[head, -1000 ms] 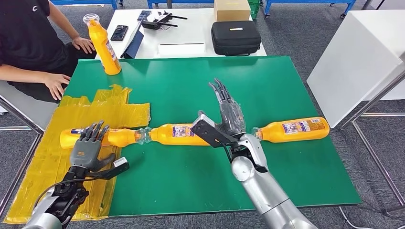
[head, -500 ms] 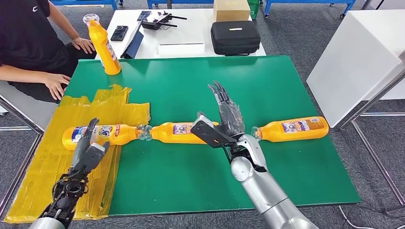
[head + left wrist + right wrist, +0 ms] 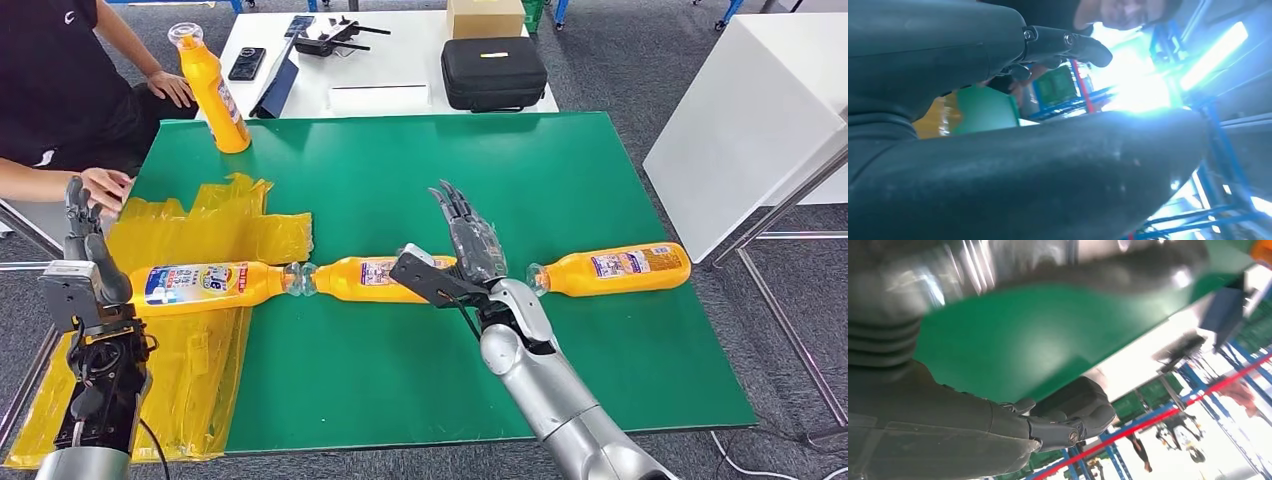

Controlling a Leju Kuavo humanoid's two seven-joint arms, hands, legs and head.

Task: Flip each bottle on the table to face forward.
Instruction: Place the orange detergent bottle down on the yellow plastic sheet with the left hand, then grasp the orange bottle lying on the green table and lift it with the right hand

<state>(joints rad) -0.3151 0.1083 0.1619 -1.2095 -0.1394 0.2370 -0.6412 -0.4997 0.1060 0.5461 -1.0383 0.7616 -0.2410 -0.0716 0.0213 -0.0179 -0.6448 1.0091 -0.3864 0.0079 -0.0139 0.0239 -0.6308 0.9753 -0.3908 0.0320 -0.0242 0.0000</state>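
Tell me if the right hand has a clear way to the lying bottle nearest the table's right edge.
Probably yes: the right hand is raised beside that bottle's cap end, holding nothing, with bare green mat between them.

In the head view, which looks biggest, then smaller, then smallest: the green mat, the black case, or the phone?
1. Green mat, by far the biggest.
2. Black case.
3. Phone, smallest, though it lies far from the camera.

Three bottles [image 3: 378,279] end-to-end on mat [image 3: 560,180]

Green table [image 3: 620,190] carried three orange bottles lying in a row: left [image 3: 200,285] on yellow plastic sheet [image 3: 200,360], middle [image 3: 365,279], right [image 3: 610,270]. Fourth bottle [image 3: 208,90] stood upright at far left corner.
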